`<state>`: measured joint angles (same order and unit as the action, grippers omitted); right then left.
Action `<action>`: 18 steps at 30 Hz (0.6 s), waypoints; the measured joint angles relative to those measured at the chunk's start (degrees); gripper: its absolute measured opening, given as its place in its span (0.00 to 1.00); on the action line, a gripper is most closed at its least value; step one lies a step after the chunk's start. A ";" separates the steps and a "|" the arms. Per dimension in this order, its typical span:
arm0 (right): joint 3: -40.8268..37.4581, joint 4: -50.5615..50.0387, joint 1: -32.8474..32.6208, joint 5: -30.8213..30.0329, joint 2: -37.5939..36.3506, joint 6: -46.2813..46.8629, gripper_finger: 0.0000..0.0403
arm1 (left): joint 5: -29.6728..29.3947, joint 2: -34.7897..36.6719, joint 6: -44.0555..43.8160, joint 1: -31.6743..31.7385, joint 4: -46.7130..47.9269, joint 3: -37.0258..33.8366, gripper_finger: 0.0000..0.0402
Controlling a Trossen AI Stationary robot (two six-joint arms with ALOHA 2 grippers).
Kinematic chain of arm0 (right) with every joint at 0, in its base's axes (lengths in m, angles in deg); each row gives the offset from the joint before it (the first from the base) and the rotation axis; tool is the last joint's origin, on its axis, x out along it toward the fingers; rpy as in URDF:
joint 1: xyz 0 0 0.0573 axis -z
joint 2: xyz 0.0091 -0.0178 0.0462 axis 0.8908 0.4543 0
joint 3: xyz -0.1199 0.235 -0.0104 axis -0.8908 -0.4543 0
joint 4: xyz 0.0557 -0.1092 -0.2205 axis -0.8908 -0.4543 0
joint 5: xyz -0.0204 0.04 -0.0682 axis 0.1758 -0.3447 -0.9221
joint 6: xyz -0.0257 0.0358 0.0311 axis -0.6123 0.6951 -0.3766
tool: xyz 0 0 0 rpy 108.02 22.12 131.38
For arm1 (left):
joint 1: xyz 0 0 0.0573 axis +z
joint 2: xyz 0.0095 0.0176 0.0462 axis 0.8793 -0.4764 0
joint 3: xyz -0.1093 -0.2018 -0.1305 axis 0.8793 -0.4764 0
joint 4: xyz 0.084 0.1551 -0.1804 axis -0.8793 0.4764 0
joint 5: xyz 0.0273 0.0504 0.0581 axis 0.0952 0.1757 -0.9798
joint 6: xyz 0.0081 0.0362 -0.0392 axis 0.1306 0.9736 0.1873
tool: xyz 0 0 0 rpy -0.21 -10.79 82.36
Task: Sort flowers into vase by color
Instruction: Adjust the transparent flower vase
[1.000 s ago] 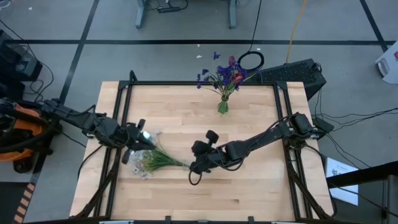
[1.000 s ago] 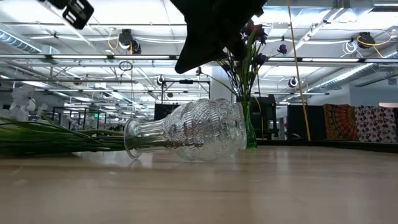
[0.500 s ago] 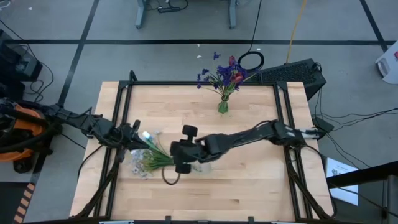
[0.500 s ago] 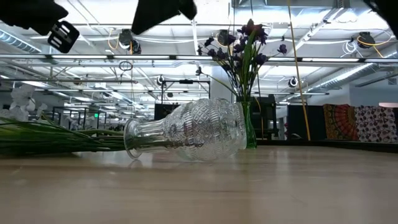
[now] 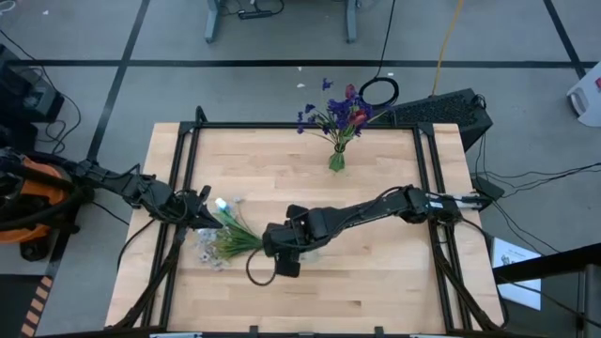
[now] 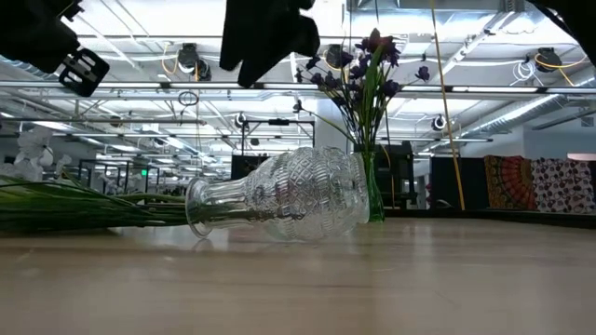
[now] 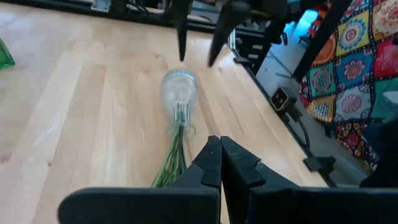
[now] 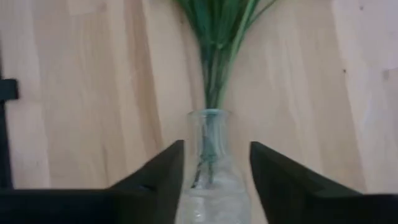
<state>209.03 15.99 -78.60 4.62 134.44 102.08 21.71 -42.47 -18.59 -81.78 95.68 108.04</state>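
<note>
The flowers with purple-blue and red heads stand upright in a small green vase at the far edge of the worktop, so I judge that colour group done. From above I also see the pale bunch lying flat near the left side, its stems running into a clear glass vase that lies on its side. I judge this vase must be stood up. My right hand hangs over the clear vase with the arm stretched far across; my left hand sits just beside the pale blossoms.

In the low view, the clear vase lies with its mouth towards the green stems, and the green vase stands behind it. Both hands hang above, not touching it.

Through the left wrist camera, my left hand is pinched closed on nothing, pointing along the stems towards the vase mouth.

Through the right wrist camera, my right hand is parted, its fingers either side of the vase neck, gripping nothing yet.
</note>
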 joint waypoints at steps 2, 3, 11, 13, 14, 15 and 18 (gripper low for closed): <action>0.09 0.38 -0.38 -0.06 0.54 -0.16 0.50 | 0.09 -0.01 0.02 0.00 0.09 0.00 0.01; 0.07 0.31 -0.43 -0.12 0.79 -0.03 0.55 | 0.11 -0.01 0.04 0.00 0.09 0.01 0.01; -0.04 2.38 -0.71 -0.17 6.12 -1.59 0.79 | 0.32 0.46 0.18 0.00 0.15 0.01 0.01; -0.04 2.09 -0.73 0.04 7.26 -0.11 0.81 | 0.33 0.65 0.15 0.00 -0.03 0.03 0.01; -0.04 1.88 -0.73 0.03 7.81 0.38 0.81 | 0.43 0.73 0.15 0.00 0.12 0.03 0.01; -0.04 1.54 -0.73 0.07 8.45 0.50 0.81 | 0.43 0.77 0.13 0.00 -0.16 0.03 0.01; -0.04 1.66 -0.71 0.03 9.93 -1.13 0.79 | 0.60 0.73 -0.39 0.00 0.04 0.03 0.01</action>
<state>208.99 17.65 -79.32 4.65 144.37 100.94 22.31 -41.74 -18.97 -81.78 95.71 108.08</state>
